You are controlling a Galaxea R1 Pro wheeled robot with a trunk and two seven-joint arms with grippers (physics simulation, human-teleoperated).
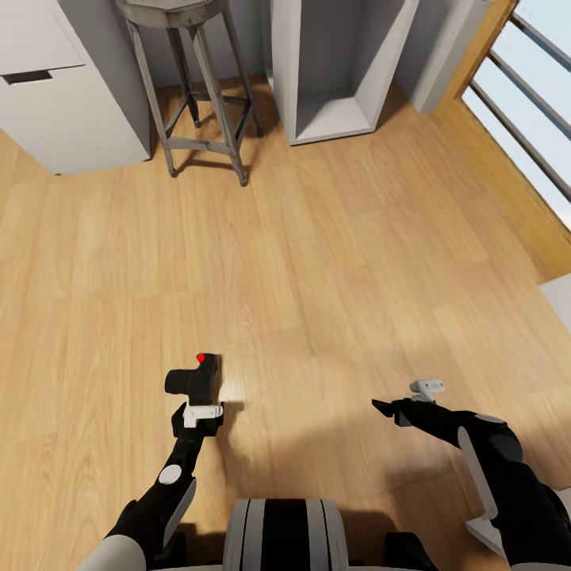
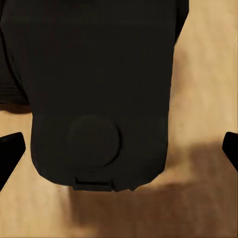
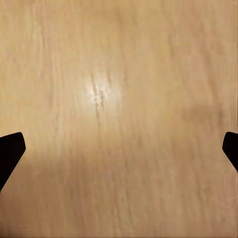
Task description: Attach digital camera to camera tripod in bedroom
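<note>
Camera [image 1: 195, 379] sitting between left gripper's jaws, above wood floor [image 1: 317, 262].
Jaws are wide open around the digital camera, its red dot upward; in the left wrist view its black body [image 2: 99, 89] is blocking most of the floor. Right gripper [image 1: 408, 404] is hanging with fingers spread wide, holding nothing. Open planks are lying ahead; stool [image 1: 198, 79], white cabinet [image 1: 63, 95], shelf unit [image 1: 341, 63] and window [image 1: 527, 111] are edging the far side, all cut off.

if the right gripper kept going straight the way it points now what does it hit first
Most likely the wood plank floor: the right wrist view looks along the open right gripper onto bare planks with nothing between. How far off the floor is cannot be told.
</note>
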